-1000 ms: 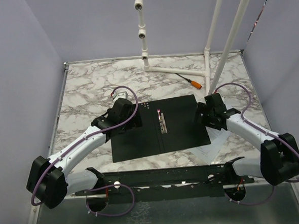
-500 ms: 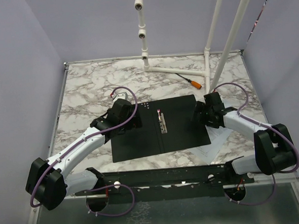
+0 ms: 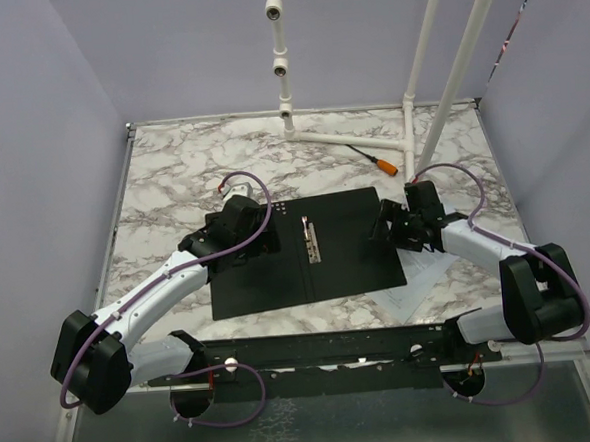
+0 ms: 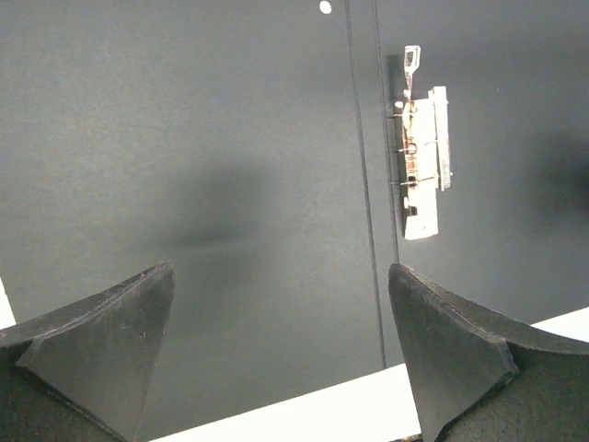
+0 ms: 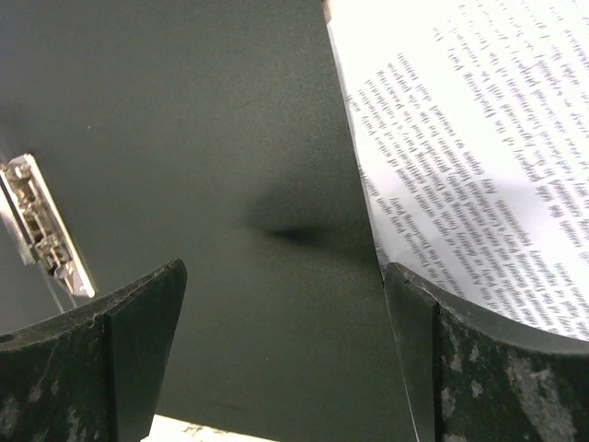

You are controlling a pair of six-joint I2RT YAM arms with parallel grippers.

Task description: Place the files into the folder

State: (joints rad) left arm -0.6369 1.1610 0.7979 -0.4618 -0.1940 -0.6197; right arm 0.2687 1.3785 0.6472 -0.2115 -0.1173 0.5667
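Observation:
The folder [image 3: 308,265] lies open and flat on the marble table, black inside up, with its metal spine clip [image 3: 310,238] near the middle. My left gripper [image 3: 264,241] hovers open over the folder's left half [image 4: 230,166], the clip [image 4: 423,157] to its right. Over the right half [image 5: 202,138] my right gripper [image 3: 386,227] stands open, by the cover's edge. The files [image 5: 479,157], white sheets with dense black text, lie beside and partly under that edge; a corner shows in the top view [image 3: 420,273]. Nothing sits between either pair of fingers.
An orange-handled screwdriver [image 3: 376,159] lies at the back of the table, next to the white pipe frame [image 3: 350,137]. Purple-grey walls close in the table on the left, back and right. A dark metal rail [image 3: 313,350] runs along the near edge.
The folder has slid a little to the left and the right gripper has moved left with it. The right arm's elbow has swung slightly inward. Both grippers have stayed open.

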